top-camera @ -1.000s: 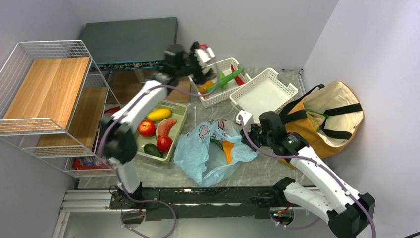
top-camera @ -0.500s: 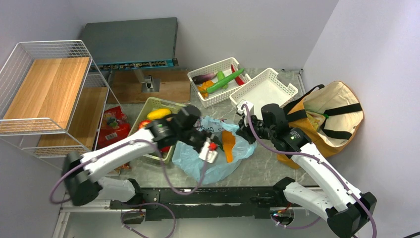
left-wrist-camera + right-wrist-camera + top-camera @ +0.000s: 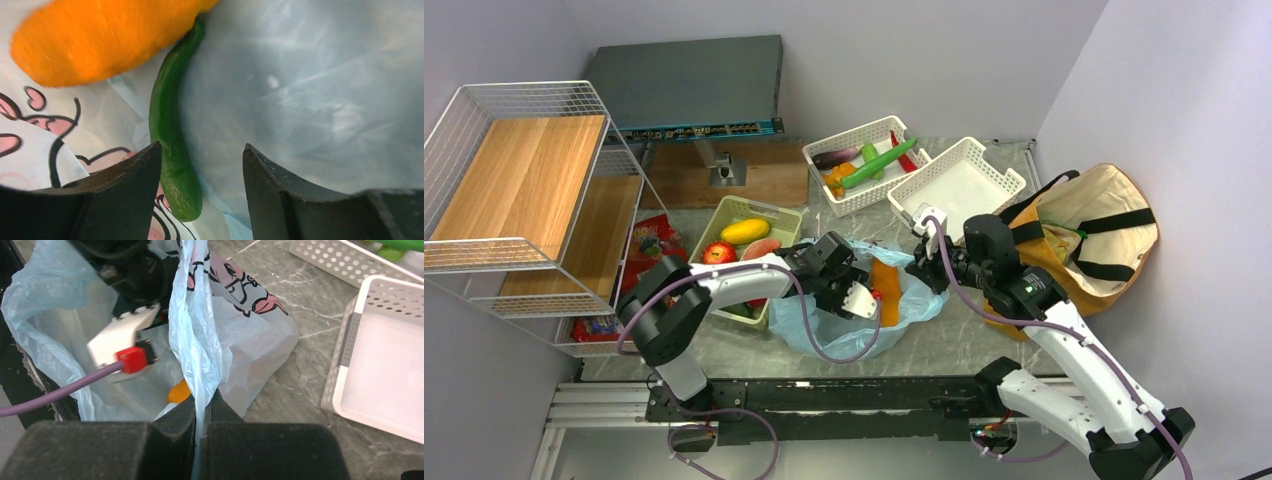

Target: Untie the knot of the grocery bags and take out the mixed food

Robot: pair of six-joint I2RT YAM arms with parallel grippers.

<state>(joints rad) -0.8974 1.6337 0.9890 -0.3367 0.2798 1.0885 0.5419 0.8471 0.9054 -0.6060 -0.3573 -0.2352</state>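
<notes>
Left wrist view looks inside the light-blue bag [image 3: 310, 90]: the left fingers [image 3: 125, 195] stand apart, released, with the green cucumber [image 3: 170, 125] just beside one of them and the carrot [image 3: 100, 40] beyond. Right wrist view shows the right fingers [image 3: 170, 432] clenched on the bag's gathered edge. Top external view places the bag on the table [image 3: 964, 335], near the canvas tote [image 3: 1114, 200].
</notes>
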